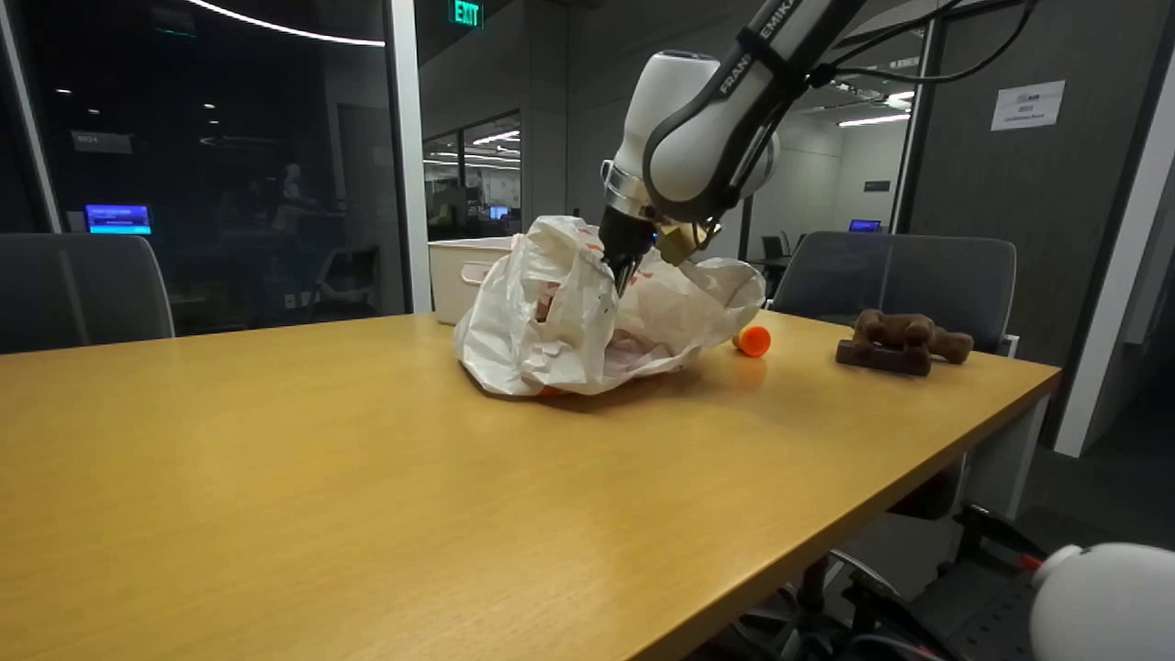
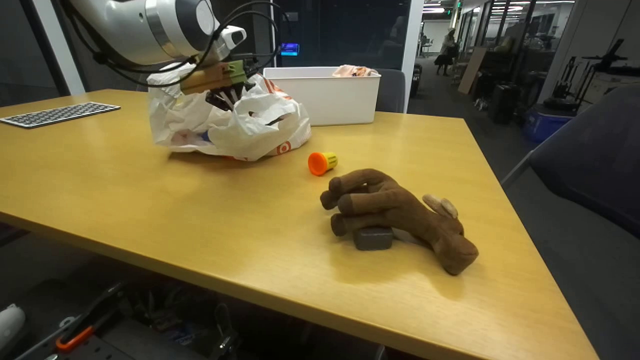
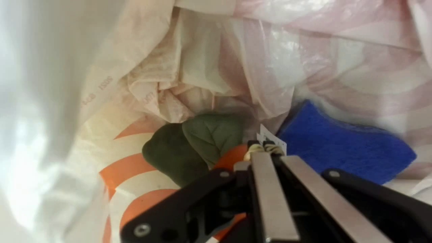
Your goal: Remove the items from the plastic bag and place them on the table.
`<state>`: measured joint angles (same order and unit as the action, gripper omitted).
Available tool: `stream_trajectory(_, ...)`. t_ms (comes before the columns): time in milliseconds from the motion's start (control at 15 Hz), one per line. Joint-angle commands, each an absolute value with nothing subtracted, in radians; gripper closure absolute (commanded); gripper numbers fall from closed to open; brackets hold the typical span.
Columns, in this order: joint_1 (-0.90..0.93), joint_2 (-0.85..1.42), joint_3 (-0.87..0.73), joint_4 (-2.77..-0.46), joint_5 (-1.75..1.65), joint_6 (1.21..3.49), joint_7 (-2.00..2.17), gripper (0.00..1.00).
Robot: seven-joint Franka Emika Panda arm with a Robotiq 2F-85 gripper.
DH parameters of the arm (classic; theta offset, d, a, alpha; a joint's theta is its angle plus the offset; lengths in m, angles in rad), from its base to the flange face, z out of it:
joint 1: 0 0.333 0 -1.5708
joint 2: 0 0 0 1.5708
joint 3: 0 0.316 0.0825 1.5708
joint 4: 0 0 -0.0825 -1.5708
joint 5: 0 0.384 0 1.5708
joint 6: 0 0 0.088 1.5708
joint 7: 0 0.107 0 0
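The plastic bag (image 1: 560,340) sits crumpled on the table (image 1: 321,477), its mouth around my gripper (image 1: 622,278). In the wrist view the gripper (image 3: 262,145) is shut inside the bag. A white tag (image 3: 271,137) shows at its fingertips; I cannot tell whether it is pinched. Left of them lies a grey-green leaf-shaped item (image 3: 212,135) near an orange surface, right of them a blue item (image 3: 341,148). On the table, an orange-and-yellow item (image 2: 322,163) lies on its side. A dark brown plush item (image 2: 395,205) lies across a black block (image 2: 373,240).
A rigid white box (image 2: 325,100) with cloth in it stands behind the bag. A keyboard (image 2: 60,114) lies at the far side of the table. Grey chairs (image 1: 904,275) stand around the table.
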<state>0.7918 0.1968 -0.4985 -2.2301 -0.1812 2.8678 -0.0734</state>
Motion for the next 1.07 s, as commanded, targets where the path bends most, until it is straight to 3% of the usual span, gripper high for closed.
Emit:
stream_trajectory(0, 0.634, -0.023, -0.314, -2.315, -0.311, 2.661, -0.042, 0.97)
stream_trajectory(400, 0.372, -0.254, -0.009, -2.378, -0.184, 2.434, -0.150, 0.97)
stream_trajectory(733, 0.256, -0.391, 0.090, -2.355, -0.207, 2.171, -0.109, 0.96)
stream_trajectory(1000, 0.195, -0.508, 0.090, -2.382, -0.185, 2.250, -0.077, 0.97)
